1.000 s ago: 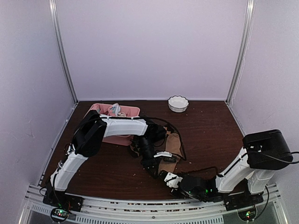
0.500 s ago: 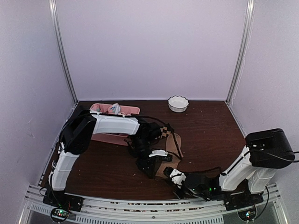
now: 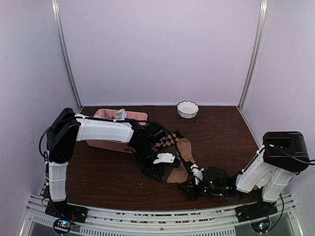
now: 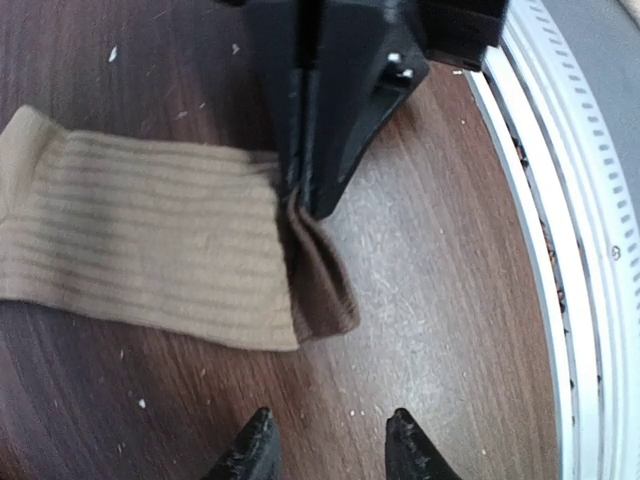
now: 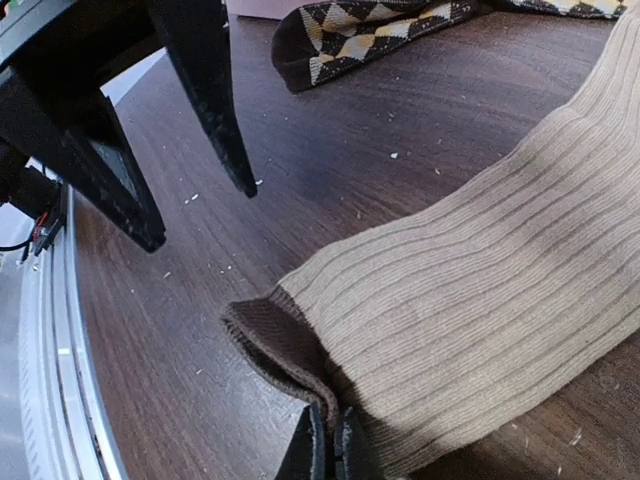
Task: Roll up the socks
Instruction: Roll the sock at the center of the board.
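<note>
The plain tan sock [image 3: 183,156] lies flat on the dark wood table, its brown-lined cuff [image 5: 280,350] toward the front edge. My right gripper [image 5: 330,452] is shut on that cuff, pinching its folded edge; in the left wrist view its black fingers [image 4: 305,170] clamp the cuff [image 4: 322,285]. My left gripper [image 4: 330,445] hovers open just short of the cuff, with nothing between its fingers [image 5: 215,90]. The dark brown argyle sock [image 3: 167,140] lies behind, partly under the left arm, and shows in the right wrist view [image 5: 370,25].
A pink divided tray [image 3: 106,114] stands at the back left and a white bowl [image 3: 187,108] at the back middle. The metal front rail [image 3: 147,216] runs close to both grippers [image 4: 570,250].
My left gripper has opened, let go of the sock and risen a little. My right gripper has closed on the tan sock's cuff and shifted a little to the right.
</note>
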